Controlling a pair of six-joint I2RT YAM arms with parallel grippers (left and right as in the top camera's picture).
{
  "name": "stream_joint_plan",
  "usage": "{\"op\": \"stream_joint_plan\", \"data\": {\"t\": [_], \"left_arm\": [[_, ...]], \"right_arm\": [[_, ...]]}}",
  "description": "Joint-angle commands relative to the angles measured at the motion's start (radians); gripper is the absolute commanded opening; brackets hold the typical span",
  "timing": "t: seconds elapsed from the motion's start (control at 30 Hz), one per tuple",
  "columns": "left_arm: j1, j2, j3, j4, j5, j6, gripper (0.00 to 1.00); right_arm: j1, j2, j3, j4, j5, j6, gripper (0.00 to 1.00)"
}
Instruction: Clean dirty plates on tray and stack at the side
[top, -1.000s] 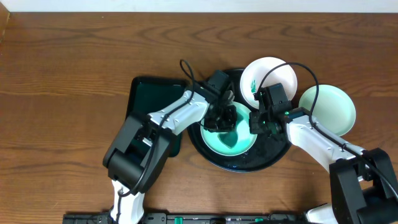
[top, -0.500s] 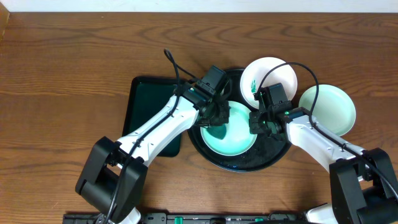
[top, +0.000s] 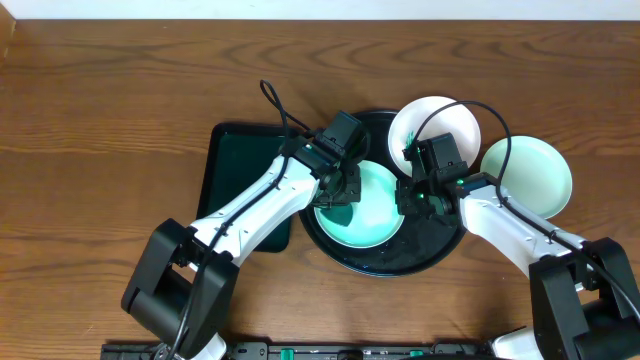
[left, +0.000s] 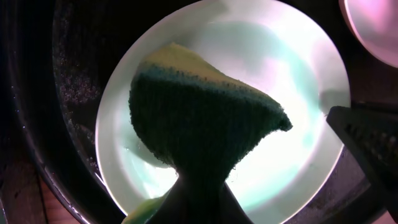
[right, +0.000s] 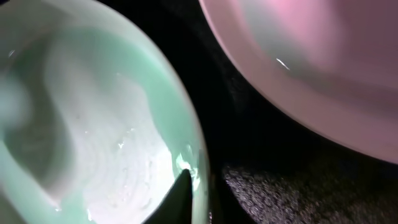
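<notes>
Surfaces: table (top: 100, 110) brown wood, grain visible; tray (top: 385, 263) glossy black; mint plate (top: 375, 215) smooth, glossy; sponge (left: 199, 118) coarse, porous.

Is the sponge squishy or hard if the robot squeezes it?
Probably squishy: the sponge is pinched narrow where the left gripper clamps it and fans out beyond. Its dark scrubby face looks rough, so it likely won't slip. Probably light too, jutting out without drooping.

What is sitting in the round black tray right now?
A mint-green plate, with a green sponge held over it. The white plate overlaps the tray at its rim. Tray floor beneath them is hidden.
</notes>
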Motion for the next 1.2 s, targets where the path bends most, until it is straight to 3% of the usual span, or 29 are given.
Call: {"op": "stream_joint_plan", "data": {"t": [0.0, 0.63, 0.93, 1.03, 1.17], "left_arm": [[-0.001, 0.008, -0.004, -0.002, -0.017, -0.001, 0.07], [-0.001, 0.008, -0.004, -0.016, -0.033, -0.001, 0.08], [-0.001, 0.008, -0.004, -0.016, -0.033, -0.002, 0.07], [-0.001, 0.008, -0.004, -0.016, -0.036, -0.002, 0.07], [-0.001, 0.008, -0.004, -0.016, -0.036, -0.002, 0.07]], "right_arm": [[0.006, 0.003, 0.016, 0.003, -0.013, 0.007, 0.16], [0.007, 0.005, 0.003, 0.01, 0.035, 0.007, 0.06], [0.007, 0.011, 0.003, 0.011, 0.04, 0.007, 0.13], [0.007, 0.018, 0.003, 0.015, 0.04, 0.008, 0.03], [0.006, 0.018, 0.004, 0.018, 0.04, 0.007, 0.01]]}}
